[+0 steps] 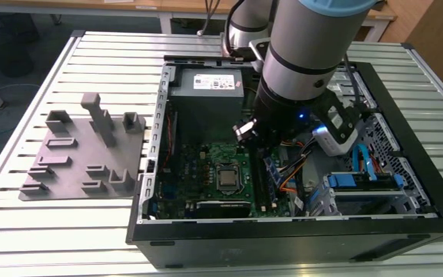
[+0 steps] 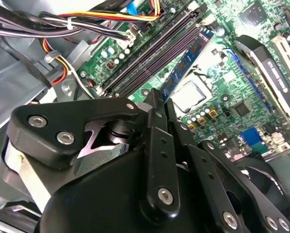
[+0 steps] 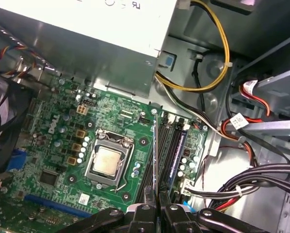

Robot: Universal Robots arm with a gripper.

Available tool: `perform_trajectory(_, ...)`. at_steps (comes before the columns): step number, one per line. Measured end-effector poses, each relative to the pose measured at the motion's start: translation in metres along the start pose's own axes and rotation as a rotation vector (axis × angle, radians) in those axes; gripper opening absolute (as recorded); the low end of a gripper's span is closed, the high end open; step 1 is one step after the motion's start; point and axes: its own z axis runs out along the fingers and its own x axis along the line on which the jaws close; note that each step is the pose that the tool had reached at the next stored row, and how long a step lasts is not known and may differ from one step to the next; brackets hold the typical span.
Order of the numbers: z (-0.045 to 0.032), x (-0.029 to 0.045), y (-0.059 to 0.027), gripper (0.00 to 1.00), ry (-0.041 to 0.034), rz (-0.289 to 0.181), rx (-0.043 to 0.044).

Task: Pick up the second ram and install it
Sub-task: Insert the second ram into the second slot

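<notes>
Looking into the open computer case (image 1: 283, 245), which lies on the slatted tabletop (image 1: 67, 248) toward its edge on the exterior view's right, I see the arm reaching down over the green board. The tool (image 3: 157, 198) is closed tight on the second memory stick (image 3: 155, 155). In the first wrist view the stick appears edge-on, as a thin line between the two fingers. It hangs over the black sockets (image 3: 165, 150) and is not yet seated, as far as I can judge. Just beside it, another stick (image 3: 178, 145) stands already in its socket.

To do this step well, I think the stick must be held upright and exactly along the free socket, with its notch matching the key. It should be pressed evenly at both ends so the end clips can catch; a tilt would jam one corner.

Room is narrow here. The seated stick is close on one side and the processor (image 3: 107, 160) is on the other. Bundles of cables (image 3: 261, 177) lie near the end of the sockets. The power supply box (image 1: 206, 83) and the case walls limit the wrist. The grey tray (image 1: 60, 173) rests well apart, near the opposite tabletop edge.
</notes>
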Motion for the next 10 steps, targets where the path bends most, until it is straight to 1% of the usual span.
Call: perform_trajectory(10,0.0,0.0,0.0,0.11,-0.0055,0.062,0.002)
